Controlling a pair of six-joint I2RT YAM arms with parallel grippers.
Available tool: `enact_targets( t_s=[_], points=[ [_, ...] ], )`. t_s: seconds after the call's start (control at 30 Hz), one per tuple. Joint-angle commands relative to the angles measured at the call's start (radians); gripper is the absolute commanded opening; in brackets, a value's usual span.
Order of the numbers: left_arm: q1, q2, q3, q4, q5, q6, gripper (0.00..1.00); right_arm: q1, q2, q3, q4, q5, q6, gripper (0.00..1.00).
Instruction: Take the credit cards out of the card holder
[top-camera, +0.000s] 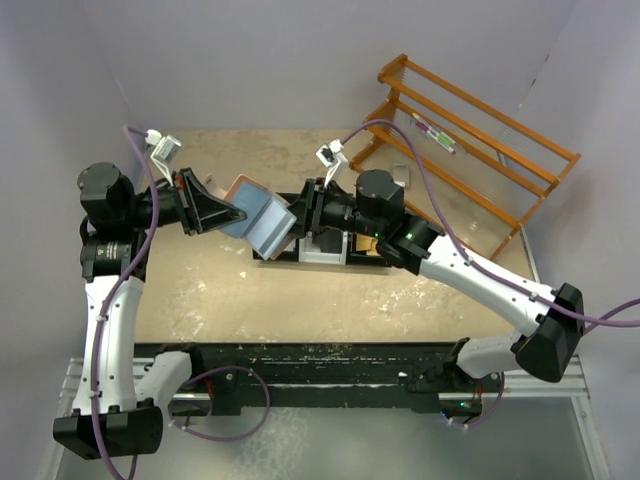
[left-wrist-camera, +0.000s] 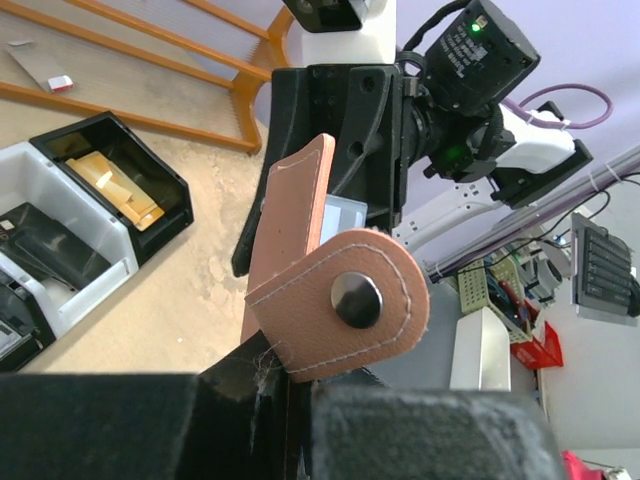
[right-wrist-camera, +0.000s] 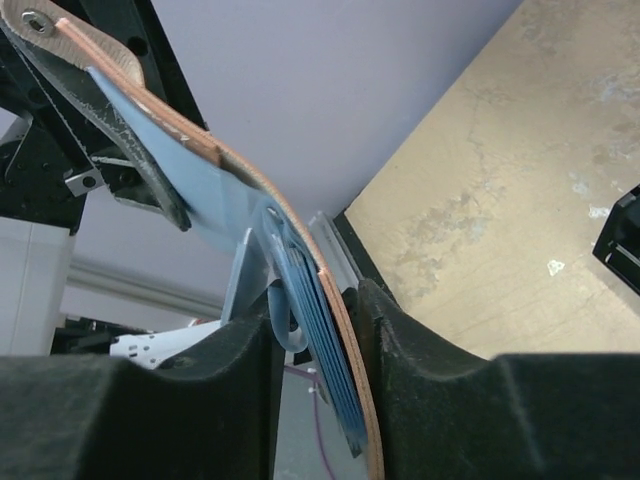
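Holding wallet (top-camera: 262, 218) open in mid-air over mid-tabletop (top-camera: 200, 290), with what looks like a card (left-wrist-camera: 347, 214) edge showing.
Could twist loose or drop cards if either pinch slackens during a pull. Clamped at 9 o'clock by left claw (top-camera: 225, 213) on the flap; squeezed at 3 o'clock by right claw (top-camera: 300, 222), barely parted.

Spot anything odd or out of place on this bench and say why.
The card holder is off the table, pinched between the left claw and the right claw and bowed into a curve rather than flat. Nothing looks spilled or broken.
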Motion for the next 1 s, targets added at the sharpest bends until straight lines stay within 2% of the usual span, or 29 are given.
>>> enact_targets(
  t_s=[0.0,0.07,0.1,0.17,0.2,0.27,0.43,0.57,0.67,0.83,0.93,0.97],
  points=[
    [-0.004,-0.023,0.018,-0.087,0.014,0.15,0.05,0.008,-0.024,0.041,-0.005,0.078,0.007,0.31],
    [-0.005,-0.019,0.037,-0.207,-0.038,0.317,0.27,0.019,-0.024,0.066,-0.053,0.111,-0.011,0.18],
    [-0.004,-0.018,0.047,-0.265,-0.077,0.45,0.38,0.028,-0.018,0.092,-0.098,0.146,-0.024,0.14],
    [-0.005,-0.023,0.047,-0.347,-0.165,0.6,0.73,0.058,0.017,0.172,-0.22,0.24,-0.055,0.06],
    [-0.004,-0.028,0.038,-0.351,-0.202,0.653,0.84,0.075,0.04,0.21,-0.284,0.291,-0.068,0.03],
    [-0.004,-0.044,0.015,-0.344,-0.239,0.729,0.92,0.11,0.092,0.296,-0.41,0.38,-0.092,0.0],
    [-0.006,-0.111,-0.063,-0.299,-0.213,0.838,1.0,0.185,0.214,0.46,-0.607,0.559,-0.109,0.0],
    [-0.007,-0.158,-0.121,-0.309,-0.251,0.933,1.0,0.214,0.268,0.547,-0.687,0.623,-0.111,0.0],
    [-0.007,-0.162,-0.134,-0.346,-0.292,0.992,0.96,0.23,0.271,0.562,-0.687,0.632,-0.121,0.0],
    [-0.006,-0.16,-0.16,-0.317,-0.309,0.962,0.89,0.246,0.275,0.573,-0.689,0.64,-0.126,0.0],
    [-0.007,-0.144,-0.169,-0.262,-0.345,0.83,0.82,0.257,0.278,0.58,-0.697,0.651,-0.13,0.0],
    [-0.006,-0.131,-0.159,-0.276,-0.31,0.806,0.83,0.26,0.281,0.587,-0.704,0.669,-0.127,0.0]
  ],
)
